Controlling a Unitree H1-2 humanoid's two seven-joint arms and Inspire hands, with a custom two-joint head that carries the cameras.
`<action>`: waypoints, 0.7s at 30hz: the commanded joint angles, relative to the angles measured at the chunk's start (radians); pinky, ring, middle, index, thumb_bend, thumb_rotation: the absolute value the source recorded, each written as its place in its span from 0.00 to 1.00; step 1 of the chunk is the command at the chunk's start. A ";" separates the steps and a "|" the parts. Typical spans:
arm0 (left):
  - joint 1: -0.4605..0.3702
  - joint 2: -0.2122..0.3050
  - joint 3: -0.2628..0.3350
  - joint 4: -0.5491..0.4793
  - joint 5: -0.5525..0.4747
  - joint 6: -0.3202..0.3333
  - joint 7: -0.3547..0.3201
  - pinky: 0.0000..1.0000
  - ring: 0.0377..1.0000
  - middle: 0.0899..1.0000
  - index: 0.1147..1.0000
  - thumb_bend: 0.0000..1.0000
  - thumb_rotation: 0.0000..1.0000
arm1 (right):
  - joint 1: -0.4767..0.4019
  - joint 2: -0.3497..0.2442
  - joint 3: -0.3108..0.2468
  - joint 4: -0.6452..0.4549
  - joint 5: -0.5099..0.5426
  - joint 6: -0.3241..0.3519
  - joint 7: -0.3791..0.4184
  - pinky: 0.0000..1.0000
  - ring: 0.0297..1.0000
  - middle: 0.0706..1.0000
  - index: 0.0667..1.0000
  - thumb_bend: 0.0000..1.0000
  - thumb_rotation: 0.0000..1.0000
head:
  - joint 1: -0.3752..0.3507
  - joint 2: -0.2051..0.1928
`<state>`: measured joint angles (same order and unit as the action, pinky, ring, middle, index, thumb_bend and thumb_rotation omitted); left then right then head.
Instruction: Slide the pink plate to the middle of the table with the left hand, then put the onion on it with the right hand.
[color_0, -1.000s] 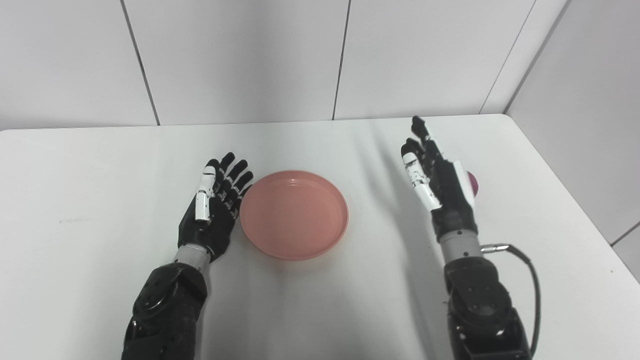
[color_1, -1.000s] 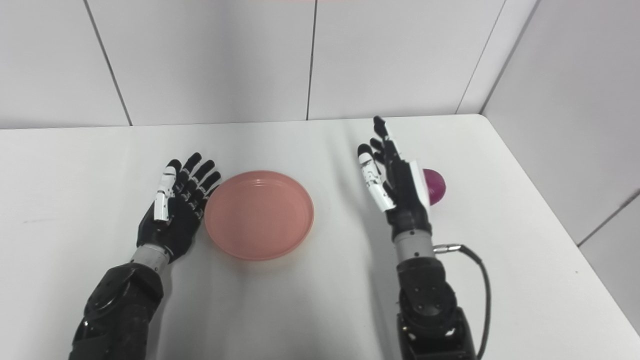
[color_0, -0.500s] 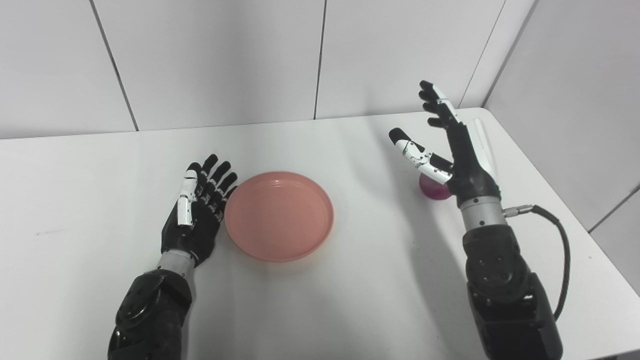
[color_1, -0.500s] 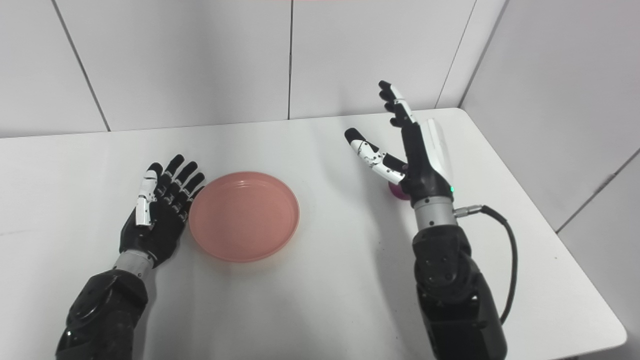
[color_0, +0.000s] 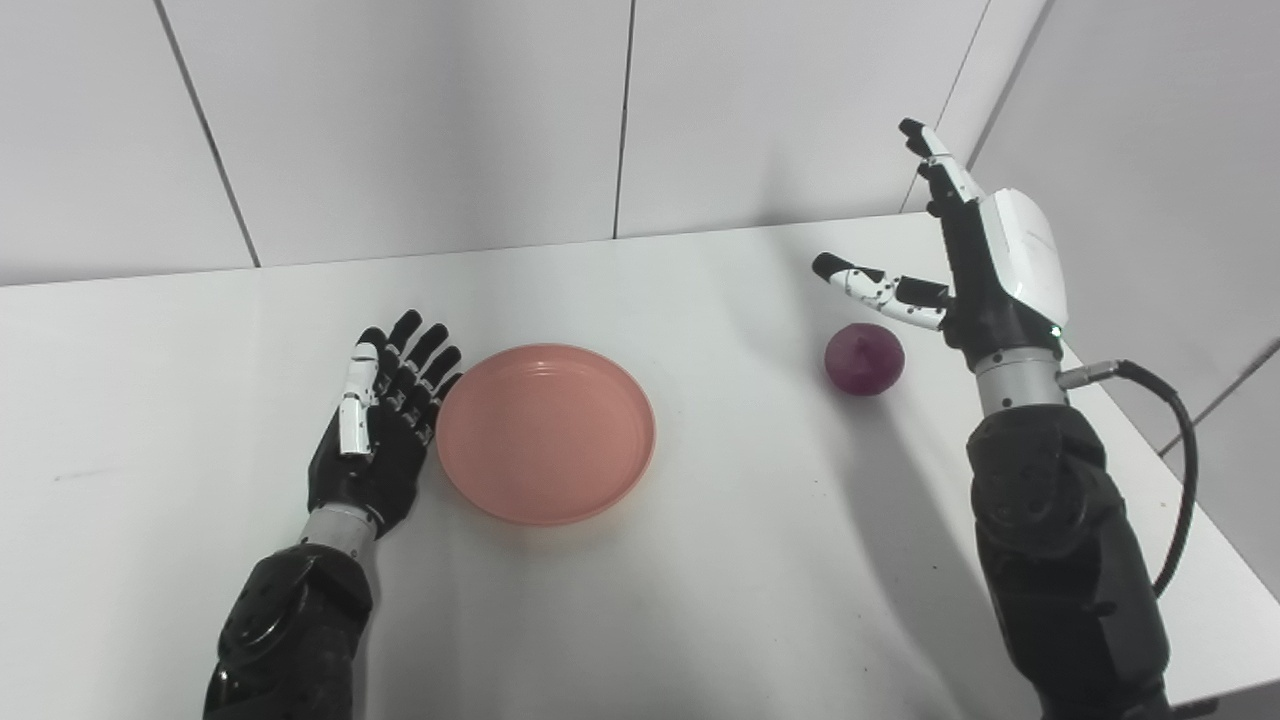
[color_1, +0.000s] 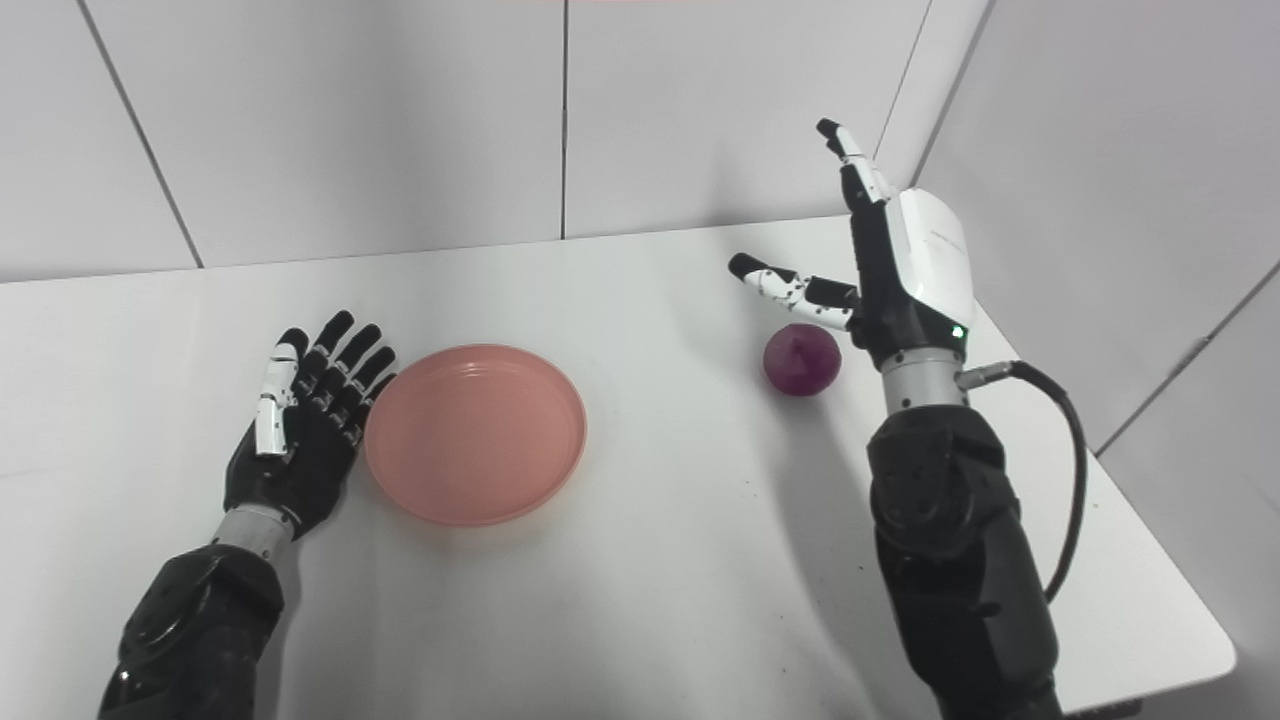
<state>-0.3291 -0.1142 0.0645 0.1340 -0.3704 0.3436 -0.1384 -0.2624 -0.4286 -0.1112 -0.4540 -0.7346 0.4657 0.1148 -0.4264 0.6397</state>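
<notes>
We see a round, smooth pink plate (color_0: 545, 433) with a shallow rim near the middle of a matte white table (color_0: 700, 600). The left hand (color_0: 381, 435) lies flat at its 9 o'clock, fingers spread, empty. A glossy purple onion (color_0: 864, 359) sits at the plate's 2 o'clock. The right hand (color_0: 975, 260) hovers just beyond it, partly open, holding nothing. Both views match.

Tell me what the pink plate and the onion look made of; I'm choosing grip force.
Pink plate: probably plastic or melamine, judging by its uniform salmon colour, smooth satin sheen and thin raised rim. Onion: purple skin with a soft gloss and a small nub on top; whether it is real or a plastic replica cannot be told.
</notes>
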 joint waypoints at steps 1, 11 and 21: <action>0.027 0.012 0.006 0.039 0.006 0.033 0.015 0.94 0.94 0.94 0.93 0.40 1.00 | -0.018 -0.028 -0.018 -0.005 -0.014 -0.001 -0.002 0.73 0.86 0.92 0.96 0.99 0.40 | -0.002 -0.002; 0.026 0.020 0.004 0.053 0.015 0.015 -0.002 0.95 0.94 0.94 0.94 0.40 1.00 | 0.008 -0.063 -0.051 0.072 -0.023 0.004 0.114 0.76 0.88 0.94 0.96 1.00 0.37 | -0.008 -0.004; 0.026 0.020 0.009 0.052 0.014 0.018 -0.006 0.94 0.94 0.94 0.94 0.40 1.00 | 0.017 -0.087 -0.050 0.158 -0.029 0.004 0.191 0.78 0.89 0.94 0.95 1.00 0.40 | -0.007 -0.002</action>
<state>-0.3331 -0.1070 0.0720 0.1514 -0.3700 0.3317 -0.1636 -0.2169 -0.4894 -0.1520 -0.2863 -0.7520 0.4681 0.3075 -0.4341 0.6381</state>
